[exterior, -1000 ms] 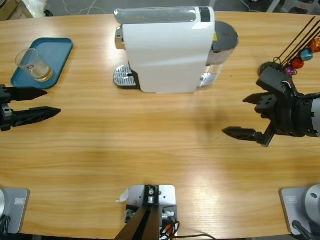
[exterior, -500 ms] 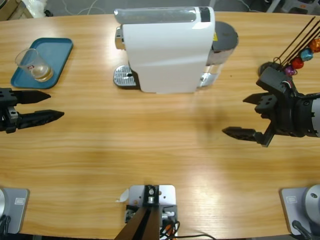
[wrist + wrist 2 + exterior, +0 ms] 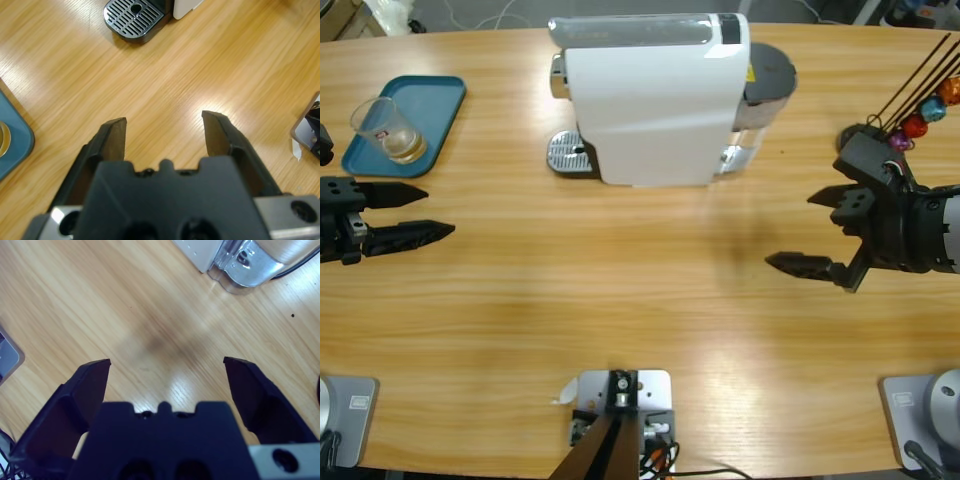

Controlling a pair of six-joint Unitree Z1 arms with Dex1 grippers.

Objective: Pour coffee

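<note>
The coffee [image 3: 406,150] is sitting as a shallow amber layer in the bottom of a small clear glass [image 3: 386,129], which is standing on the near end of a blue tray [image 3: 430,105] at the far left of the wooden worktop [image 3: 620,290]. The left hand [image 3: 430,213] is hanging over bare wood just on the near side of that tray, beside it and apart from the glass, with its two black jaws parted by a moderate gap and nothing between them; it is pointing along the worktop toward the middle, away from the tray. In the left wrist view the left hand [image 3: 164,131] is looking down at plain wood, with the tray's blue corner [image 3: 15,145] showing at the left edge and the coffee machine's round metal drip grille [image 3: 134,14] lying at the top. The white coffee machine [image 3: 655,95] is standing at the far middle of the worktop, well apart from the glass. Over on the other side the right hand [image 3: 823,232] is hanging above the worktop, far from the coffee, its jaws spread wide and empty. Behind it, at the right edge, coloured capsules [image 3: 920,115] are hanging on thin dark rods.
</note>
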